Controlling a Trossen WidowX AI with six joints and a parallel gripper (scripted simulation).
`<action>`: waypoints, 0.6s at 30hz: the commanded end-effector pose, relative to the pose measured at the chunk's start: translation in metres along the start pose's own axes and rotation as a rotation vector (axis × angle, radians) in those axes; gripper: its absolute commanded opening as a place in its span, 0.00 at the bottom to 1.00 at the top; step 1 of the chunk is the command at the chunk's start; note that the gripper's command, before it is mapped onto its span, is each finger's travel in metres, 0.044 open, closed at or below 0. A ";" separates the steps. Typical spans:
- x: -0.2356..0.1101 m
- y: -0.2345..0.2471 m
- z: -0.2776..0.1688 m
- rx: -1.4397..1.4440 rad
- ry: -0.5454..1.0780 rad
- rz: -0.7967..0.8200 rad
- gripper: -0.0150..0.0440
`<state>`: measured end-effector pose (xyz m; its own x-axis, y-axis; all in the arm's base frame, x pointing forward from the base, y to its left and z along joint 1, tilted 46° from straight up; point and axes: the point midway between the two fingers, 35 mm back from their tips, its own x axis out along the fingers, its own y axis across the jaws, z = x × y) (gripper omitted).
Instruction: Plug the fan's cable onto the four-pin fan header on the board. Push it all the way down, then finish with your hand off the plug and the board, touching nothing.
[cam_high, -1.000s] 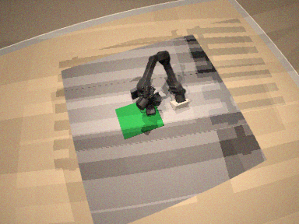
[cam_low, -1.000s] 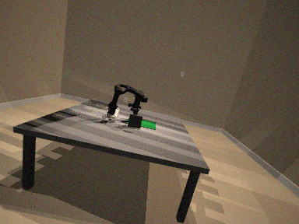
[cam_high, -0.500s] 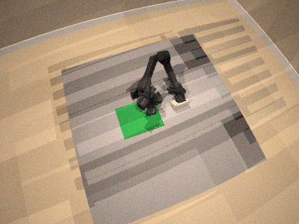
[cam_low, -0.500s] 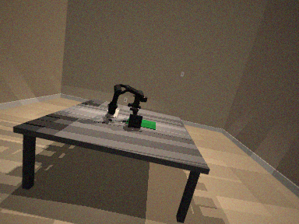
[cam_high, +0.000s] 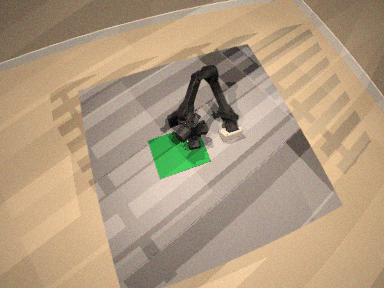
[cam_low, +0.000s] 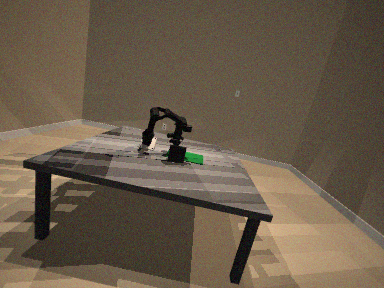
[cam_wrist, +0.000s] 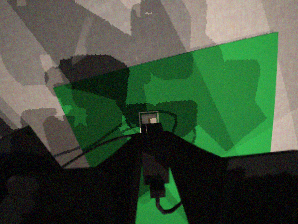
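Currently my gripper (cam_wrist: 152, 136) is clamped on the fan plug (cam_wrist: 154, 170), its cable (cam_wrist: 167, 207) trailing behind. The plug sits directly in front of the four-pin header (cam_wrist: 149, 119) on the green board (cam_wrist: 225, 100); I cannot tell whether they touch.

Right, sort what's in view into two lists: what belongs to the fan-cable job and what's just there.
Part of the job:
- green board
- header on the board
- plug, held in the gripper
- cable trailing from the plug

Just there:
- white base of the arm
- table
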<state>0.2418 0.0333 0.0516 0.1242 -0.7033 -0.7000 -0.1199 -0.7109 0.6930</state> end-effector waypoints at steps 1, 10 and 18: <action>0.002 0.001 0.000 -0.005 0.001 0.004 0.25; 0.002 0.001 -0.002 -0.012 0.001 0.004 0.25; 0.002 0.001 -0.003 -0.012 0.001 0.004 0.25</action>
<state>0.2435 0.0312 0.0511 0.1218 -0.7048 -0.6988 -0.1106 -0.7093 0.6962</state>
